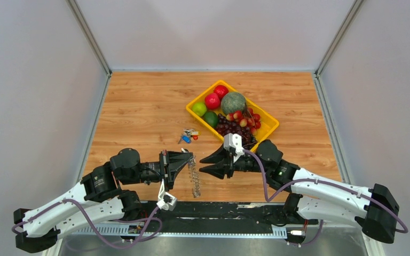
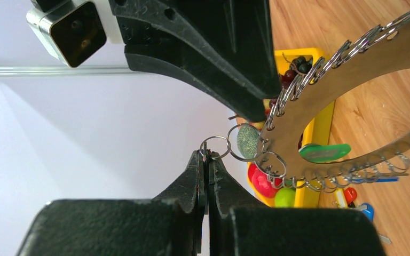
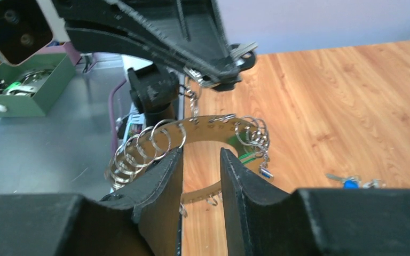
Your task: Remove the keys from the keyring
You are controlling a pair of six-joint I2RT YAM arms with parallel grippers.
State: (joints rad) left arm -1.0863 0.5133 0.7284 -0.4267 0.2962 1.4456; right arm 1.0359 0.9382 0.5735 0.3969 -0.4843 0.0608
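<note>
The keyring is a large flat tan ring strung with many silver split rings; it hangs edge-on between my two grippers. My left gripper is shut on a small silver ring that links by further rings to the keyring. The green-capped key hangs inside the ring, and a thin blue key shows at its lower edge. My right gripper is open and empty, facing the keyring with its fingertips just short of it. The green key and the blue key dangle behind the right finger.
A small loose bunch with blue and red caps lies on the wooden table behind the grippers, also in the right wrist view. A yellow tray of fruit stands at the back right. A green box sits off the table's near edge.
</note>
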